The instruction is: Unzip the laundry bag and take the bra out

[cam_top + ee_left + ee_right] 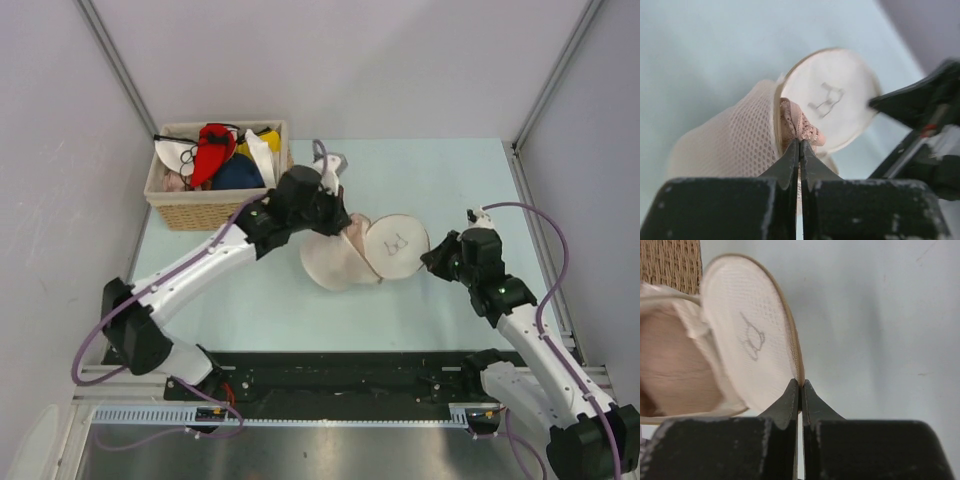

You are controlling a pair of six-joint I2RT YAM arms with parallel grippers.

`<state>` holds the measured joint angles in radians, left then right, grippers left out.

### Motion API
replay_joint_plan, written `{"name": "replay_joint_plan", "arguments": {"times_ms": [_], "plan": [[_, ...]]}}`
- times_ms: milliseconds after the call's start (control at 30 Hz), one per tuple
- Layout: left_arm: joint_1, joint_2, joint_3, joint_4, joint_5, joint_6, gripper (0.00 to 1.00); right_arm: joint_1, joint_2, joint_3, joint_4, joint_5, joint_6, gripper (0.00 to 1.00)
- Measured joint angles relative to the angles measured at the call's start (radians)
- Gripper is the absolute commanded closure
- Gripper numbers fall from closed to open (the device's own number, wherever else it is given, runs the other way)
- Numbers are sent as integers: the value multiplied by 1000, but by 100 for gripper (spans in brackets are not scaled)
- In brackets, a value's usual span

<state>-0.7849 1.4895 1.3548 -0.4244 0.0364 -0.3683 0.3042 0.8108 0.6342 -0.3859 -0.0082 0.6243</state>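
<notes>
Above the middle of the bench [450, 180], the laundry bag [335, 265] is held up with its round lid standing open. The right jaws are together, pinching the lid's rim. The left jaws are together on a lace edge of the bra [802, 127], which sits just inside the mouth and looks pale pink.

Both pieces look light and limp. The mesh will likely sag and slide, and the lace could snag on the zipper, so a firm bite on the lace band or padded cup seems safer than a strap. The smooth, pale green bench offers no support at this height, so the bag needs that 2nd hold.

Plain walls [330, 60] enclose 3 sides. A wicker basket [200, 212] of garments stands at the far left corner.
</notes>
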Motion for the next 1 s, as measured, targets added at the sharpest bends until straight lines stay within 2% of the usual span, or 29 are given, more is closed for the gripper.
{"name": "replay_joint_plan", "arguments": {"times_ms": [167, 400, 667, 833, 1000], "plan": [[75, -50, 5, 119, 203, -69, 100, 52, 48, 0, 31, -16, 7, 100], [74, 55, 37, 214, 402, -166, 100, 117, 118, 0, 109, -43, 43, 100], [-10, 187, 57, 256, 476, -233, 100, 129, 140, 0, 189, -81, 89, 100], [-28, 244, 174, 236, 506, -245, 100, 137, 216, -16, 234, -101, 106, 100], [-11, 223, 304, 229, 517, -242, 100, 124, 210, -53, 219, -108, 108, 100]]}}
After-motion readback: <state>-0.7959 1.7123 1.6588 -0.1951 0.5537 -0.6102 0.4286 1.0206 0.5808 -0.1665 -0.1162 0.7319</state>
